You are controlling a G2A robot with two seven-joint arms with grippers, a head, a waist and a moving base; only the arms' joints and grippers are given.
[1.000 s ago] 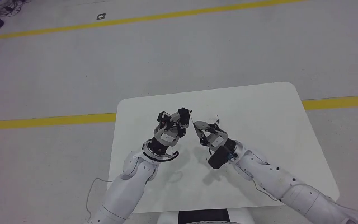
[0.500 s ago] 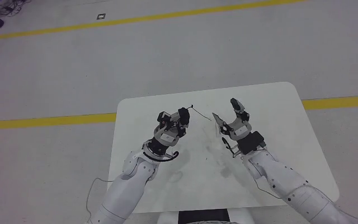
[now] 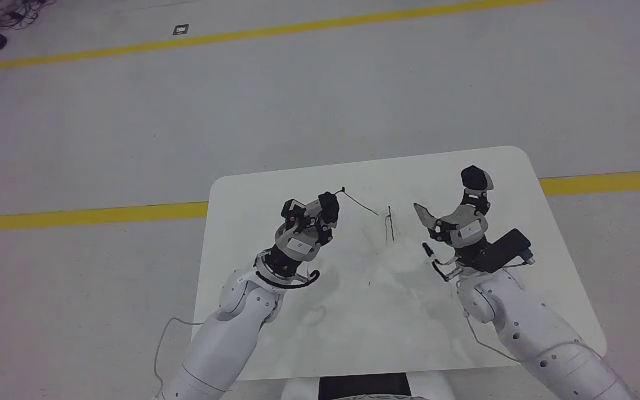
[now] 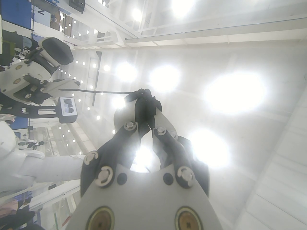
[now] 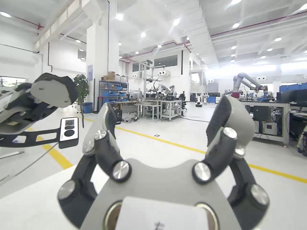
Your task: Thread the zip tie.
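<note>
Left end effector (image 3: 327, 204) pinches zip tie (image 3: 358, 200) at frame center. Right end effector (image 3: 447, 197) spread wide, center-right, over counter (image 3: 520, 190).

A white table (image 3: 500, 170) stands on a grey floor. Above its middle, toward nine o'clock, the left gripper (image 3: 327, 203) pinches one end of a thin dark zip tie (image 3: 360, 201), which juts from the fingertips toward four o'clock, free in the air. Just past its loose end a short dark line (image 3: 390, 223) runs from twelve to six; whether it is strap or shadow cannot be told. At three o'clock, apart from the tie, the right gripper (image 3: 449, 197) hangs with its fingers spread wide. A yellow floor stripe (image 3: 100, 215) passes behind the table, and a second stripe (image 3: 300, 30) lies at twelve o'clock.
</note>
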